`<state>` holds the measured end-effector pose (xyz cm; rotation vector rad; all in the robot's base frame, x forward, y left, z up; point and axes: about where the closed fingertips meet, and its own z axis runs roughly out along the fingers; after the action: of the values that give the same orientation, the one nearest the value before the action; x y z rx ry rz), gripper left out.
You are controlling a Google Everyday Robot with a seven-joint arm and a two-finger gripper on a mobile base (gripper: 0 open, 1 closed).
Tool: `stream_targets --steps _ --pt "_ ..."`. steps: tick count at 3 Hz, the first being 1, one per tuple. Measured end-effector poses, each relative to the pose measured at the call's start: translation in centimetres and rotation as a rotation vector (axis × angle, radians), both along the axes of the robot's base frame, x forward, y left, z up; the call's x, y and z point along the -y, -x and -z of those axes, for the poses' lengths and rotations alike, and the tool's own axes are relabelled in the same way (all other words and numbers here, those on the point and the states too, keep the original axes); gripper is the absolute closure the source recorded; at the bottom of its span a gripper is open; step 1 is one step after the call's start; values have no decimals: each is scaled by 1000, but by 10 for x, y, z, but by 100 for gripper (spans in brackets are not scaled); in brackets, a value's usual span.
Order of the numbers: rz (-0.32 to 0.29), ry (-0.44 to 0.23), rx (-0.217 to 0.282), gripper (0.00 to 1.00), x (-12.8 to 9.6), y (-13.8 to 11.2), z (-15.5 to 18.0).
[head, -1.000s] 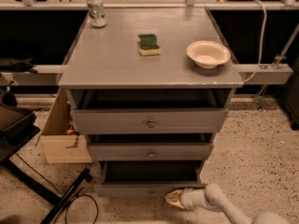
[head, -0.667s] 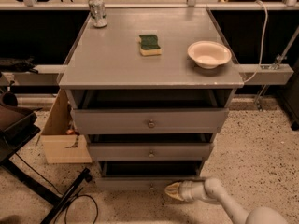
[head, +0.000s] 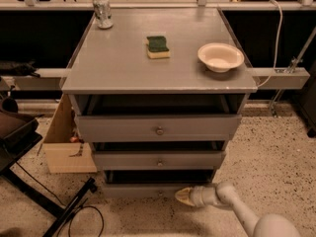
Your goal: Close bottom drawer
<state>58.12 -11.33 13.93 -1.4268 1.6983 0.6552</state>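
Drawer: the bottom drawer (head: 133,189) sits lowest in the grey cabinet (head: 123,65), pulled out a little, with its slim front proud of the frame.
Risk: the push would land right of centre, so the tray could skew and bind on its runners (a slip off the lower edge looks just as likely to me).
Gripper: the gripper (head: 183,196) is low by the floor with its tan tip at the drawer front, seemingly touching; it appears to hold nothing, and I cannot tell whether it is open or closed.
Neighbours: the middle drawer (head: 159,160) and top drawer (head: 159,128) above also stand ajar.
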Motion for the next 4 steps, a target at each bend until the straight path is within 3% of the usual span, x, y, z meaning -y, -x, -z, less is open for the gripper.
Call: stream_targets --steps 1,4 --pt "0 0 0 84 0 2 0" --pt "0 0 -1 14 0 2 0"
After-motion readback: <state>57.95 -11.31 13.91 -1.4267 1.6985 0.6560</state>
